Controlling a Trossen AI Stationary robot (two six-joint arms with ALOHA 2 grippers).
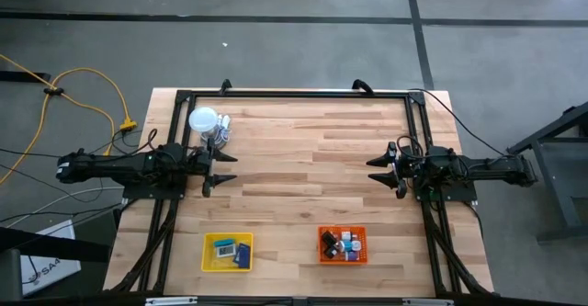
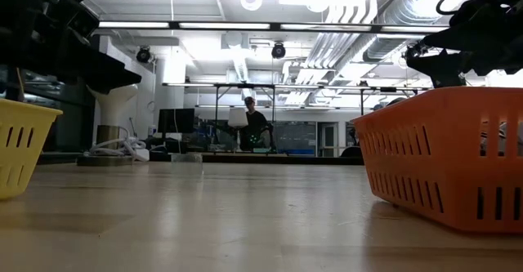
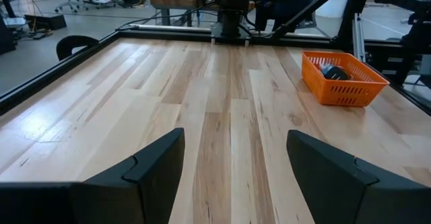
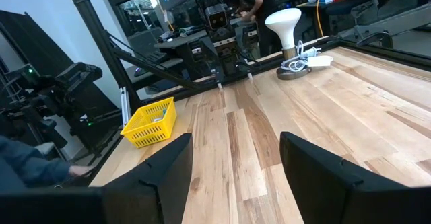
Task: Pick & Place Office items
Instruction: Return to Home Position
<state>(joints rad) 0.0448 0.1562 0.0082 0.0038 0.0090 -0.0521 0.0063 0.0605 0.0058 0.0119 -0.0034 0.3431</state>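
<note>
The office items lie in two mesh trays near the table's near edge. The yellow tray (image 1: 227, 252) holds a pale block and blue pieces. The orange tray (image 1: 342, 244) holds several tiny dark, white and blue pieces; a black one shows in the left wrist view (image 3: 335, 72). My left gripper (image 1: 223, 170) waits open at the table's left side, above bare wood (image 3: 232, 160). My right gripper (image 1: 378, 170) waits open at the right side, also over bare wood (image 4: 236, 163). Neither gripper is near a tray.
A white globe lamp on a stand (image 1: 204, 121) with a coiled cable stands at the far left of the table (image 4: 286, 25). A black frame (image 1: 294, 93) rims the table. Bare wood lies between the arms. A person (image 2: 249, 121) is in the room behind.
</note>
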